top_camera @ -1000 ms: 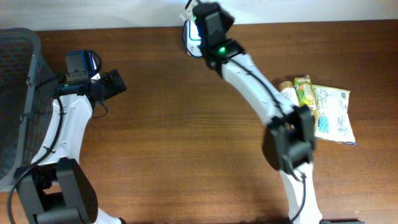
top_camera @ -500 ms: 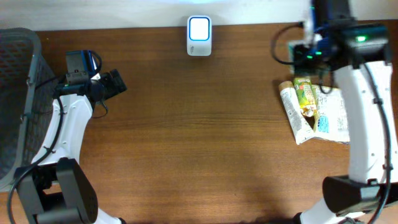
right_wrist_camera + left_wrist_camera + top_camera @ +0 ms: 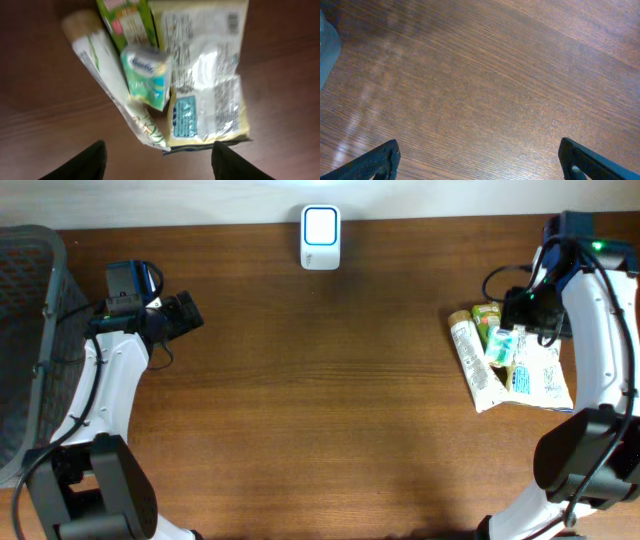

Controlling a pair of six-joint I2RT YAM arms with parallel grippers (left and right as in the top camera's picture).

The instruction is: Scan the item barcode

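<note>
The right gripper (image 3: 159, 157) hangs released above the packets (image 3: 205, 75); the left gripper (image 3: 479, 160) hovers, jaws wide, over the table (image 3: 480, 75).

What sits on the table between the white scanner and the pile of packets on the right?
Nothing. In the overhead view the wooden table between the scanner and the pile of packets is bare.

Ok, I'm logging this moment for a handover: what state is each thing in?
White boxy scanner: screen lit.
Dark mesh basket: partly in view.
Small teal-and-white pack: lying on the pile, ungripped.
White tube: lying flat.
Green carton: lying flat.
Pale yellow pouch: lying flat, partly under the pack.
Left gripper: open, empty.
Right gripper: open, empty, above the pile.
</note>
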